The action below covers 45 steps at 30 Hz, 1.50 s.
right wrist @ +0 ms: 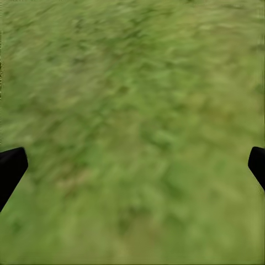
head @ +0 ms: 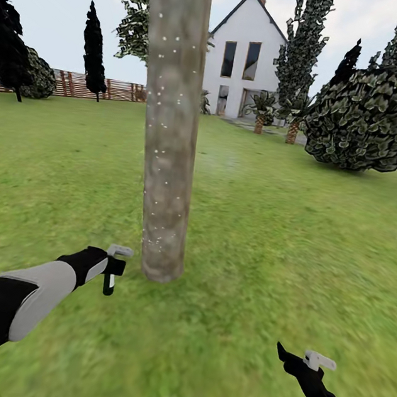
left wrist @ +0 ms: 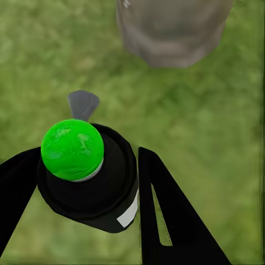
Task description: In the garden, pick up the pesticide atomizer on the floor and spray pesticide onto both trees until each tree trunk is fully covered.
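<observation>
Pickup is done: left gripper (left wrist: 88, 187) is clamped on the pesticide atomizer (left wrist: 88, 176), black body pinched between the two fingers, with a green ball on top in the left wrist view, not red, and a grey nozzle tab pointing toward the base of the tree trunk (head: 170, 131). In the head view the left gripper (head: 112, 268) holds the atomizer (head: 111, 273) low, just beside the trunk foot and not touching it. The trunk carries scattered white specks from near the base up to the top of the frame, which I read as spray landing; coverage looks sparse, far from full, so tree one is partial at best. Second target tree: can't identify it here, among dark conifers, leafy trees, small palms, a bush (head: 363, 118) and the house (head: 245, 59) behind. Right gripper (head: 301, 360) hangs idle over the grass (head: 282, 236), fingers spread wide with nothing between them. Left to do: finish this trunk, then the other tree.
</observation>
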Motion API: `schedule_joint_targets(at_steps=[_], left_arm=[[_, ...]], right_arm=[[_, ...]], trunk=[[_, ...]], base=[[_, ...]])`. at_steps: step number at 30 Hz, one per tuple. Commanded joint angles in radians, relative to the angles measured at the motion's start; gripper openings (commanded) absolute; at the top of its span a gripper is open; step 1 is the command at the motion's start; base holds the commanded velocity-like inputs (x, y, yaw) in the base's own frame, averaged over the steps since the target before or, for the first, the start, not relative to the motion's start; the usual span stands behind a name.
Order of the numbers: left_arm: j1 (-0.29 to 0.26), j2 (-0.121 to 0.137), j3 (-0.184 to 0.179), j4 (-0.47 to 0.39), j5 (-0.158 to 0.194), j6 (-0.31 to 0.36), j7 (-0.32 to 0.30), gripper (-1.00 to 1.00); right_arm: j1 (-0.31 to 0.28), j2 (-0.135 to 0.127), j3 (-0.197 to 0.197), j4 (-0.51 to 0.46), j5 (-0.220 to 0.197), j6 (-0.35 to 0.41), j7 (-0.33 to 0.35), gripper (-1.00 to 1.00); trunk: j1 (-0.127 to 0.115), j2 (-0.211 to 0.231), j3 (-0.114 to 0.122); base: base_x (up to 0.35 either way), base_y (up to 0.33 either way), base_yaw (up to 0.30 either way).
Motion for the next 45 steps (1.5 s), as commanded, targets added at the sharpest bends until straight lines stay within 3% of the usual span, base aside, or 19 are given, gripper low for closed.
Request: schedule_joint_targets(at_steps=[1,8,14,23,45], left_arm=[[0.0,-0.003,-0.001,0.0,0.0,0.0,0.0,-1.0],[0.0,-0.009,-0.001,0.0,0.0,0.0,0.0,-1.0],[0.0,-0.033,-0.001,0.0,0.0,0.0,0.002,-1.0],[0.001,-0.035,-0.001,0.0,0.0,0.0,0.003,-1.0],[0.002,-0.036,-0.001,0.0,0.0,0.0,0.003,-1.0]], right_arm=[[0.0,0.0,0.0,0.0,0.0,0.0,0.0,1.0],[0.0,0.001,0.0,0.0,0.001,0.0,0.0,1.0],[0.0,0.002,0.0,0.001,0.001,0.0,0.0,1.0],[0.0,0.006,0.0,0.001,0.001,0.0,0.0,1.0],[0.0,0.009,0.0,0.001,0.001,0.0,0.0,1.0]], trunk=[[0.0,0.0,0.0],[0.0,0.0,0.0],[0.0,0.0,0.0],[0.0,0.0,0.0],[0.0,0.0,0.0]], base=[[0.0,-0.294,0.251],[0.0,-0.311,0.272],[0.0,-0.327,0.244],[0.0,-0.327,0.056],[0.0,-0.328,0.279]])
